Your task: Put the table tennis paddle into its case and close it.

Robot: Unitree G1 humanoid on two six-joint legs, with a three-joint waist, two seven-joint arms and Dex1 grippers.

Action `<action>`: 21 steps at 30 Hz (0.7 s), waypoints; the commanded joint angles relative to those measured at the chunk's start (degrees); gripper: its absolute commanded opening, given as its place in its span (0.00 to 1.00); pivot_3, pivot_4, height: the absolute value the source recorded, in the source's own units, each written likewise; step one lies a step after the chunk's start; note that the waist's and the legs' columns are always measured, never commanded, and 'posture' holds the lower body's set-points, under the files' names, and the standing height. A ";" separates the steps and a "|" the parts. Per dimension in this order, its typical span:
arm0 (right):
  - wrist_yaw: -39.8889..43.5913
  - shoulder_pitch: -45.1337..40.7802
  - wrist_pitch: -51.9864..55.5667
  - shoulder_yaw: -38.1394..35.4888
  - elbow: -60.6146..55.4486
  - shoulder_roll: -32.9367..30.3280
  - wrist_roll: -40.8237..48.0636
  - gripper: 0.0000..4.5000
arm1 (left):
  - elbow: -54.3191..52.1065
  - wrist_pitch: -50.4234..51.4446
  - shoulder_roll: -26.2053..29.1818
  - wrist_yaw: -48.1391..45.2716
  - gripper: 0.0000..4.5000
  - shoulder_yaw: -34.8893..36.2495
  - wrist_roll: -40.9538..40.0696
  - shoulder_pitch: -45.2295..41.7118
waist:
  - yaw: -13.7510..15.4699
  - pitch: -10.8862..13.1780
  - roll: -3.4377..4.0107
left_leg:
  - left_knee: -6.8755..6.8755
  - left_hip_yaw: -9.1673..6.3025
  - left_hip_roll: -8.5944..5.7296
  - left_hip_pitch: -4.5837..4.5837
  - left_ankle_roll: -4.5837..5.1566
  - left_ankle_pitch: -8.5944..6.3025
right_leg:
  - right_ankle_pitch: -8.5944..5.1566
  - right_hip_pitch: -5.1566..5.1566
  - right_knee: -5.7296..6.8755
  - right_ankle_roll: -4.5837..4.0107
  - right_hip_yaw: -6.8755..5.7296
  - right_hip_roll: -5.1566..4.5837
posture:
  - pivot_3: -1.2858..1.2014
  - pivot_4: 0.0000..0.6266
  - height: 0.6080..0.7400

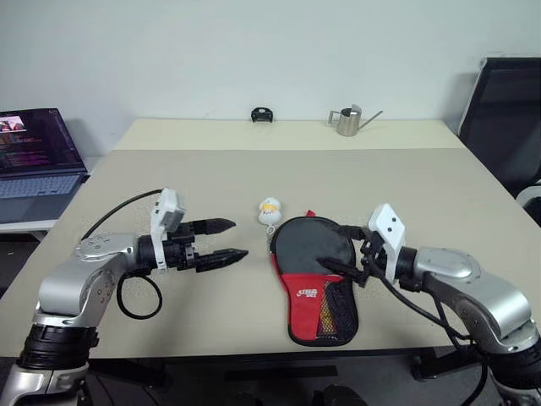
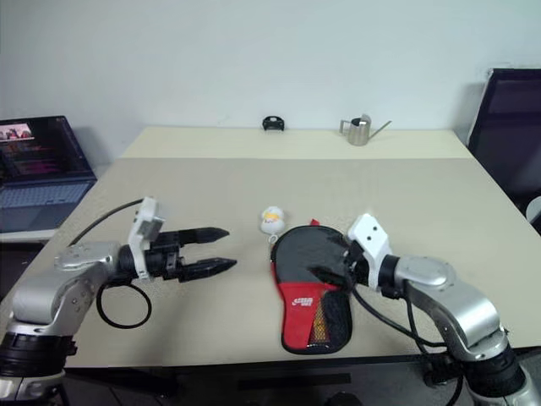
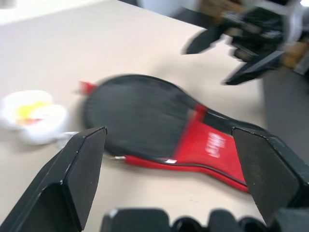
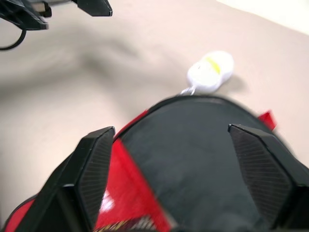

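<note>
Right gripper (image 1: 348, 254) spread wide, empty, hovering over the case (image 1: 314, 279). Left gripper (image 1: 226, 240) wide open too, holding nothing, beside the case's ball charm (image 1: 269, 211). Case lies flat near the front edge of the surface (image 1: 254, 169). Paddle presumably inside; can't see it. Zip looks shut, can't confirm — I'd check next.

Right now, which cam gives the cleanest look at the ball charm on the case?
Left eye view: the ball charm sits whole and unobstructed on the table, just left of the case. Right eye view shows the same. Right wrist view has it whole but soft; left wrist view blurs it at the frame's edge.
</note>
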 commanded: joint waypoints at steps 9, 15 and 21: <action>4.41 -9.07 -6.36 7.54 11.10 6.37 -6.43 1.00 | 1.52 -4.24 -2.19 8.35 1.00 4.33 3.00 -1.22 | -0.24 0.00 0.00 | 0.02 0.00 0.01 0.03 0.00 0.00 | 0.01 -0.01 0.06 -0.02 0.00 -0.01 | 0.52 0.24 1.00; 4.36 -12.45 -9.27 11.23 18.93 10.71 -12.00 1.00 | 2.05 -4.77 -2.81 10.34 1.00 4.08 4.16 -1.63 | 0.03 0.00 0.00 | 0.02 -0.01 -0.03 -0.02 -0.01 0.00 | 0.02 -0.02 0.03 -0.02 -0.02 -0.08 | 0.52 0.24 1.00; 6.46 -14.36 -9.94 13.70 29.20 13.14 -15.69 1.00 | 3.20 -4.60 -3.74 10.84 1.00 2.26 5.48 -3.54 | 0.06 0.00 0.00 | 0.04 -0.01 -0.06 -0.02 -0.01 0.01 | 0.02 -0.02 0.05 -0.03 -0.04 -0.12 | 0.52 0.24 1.00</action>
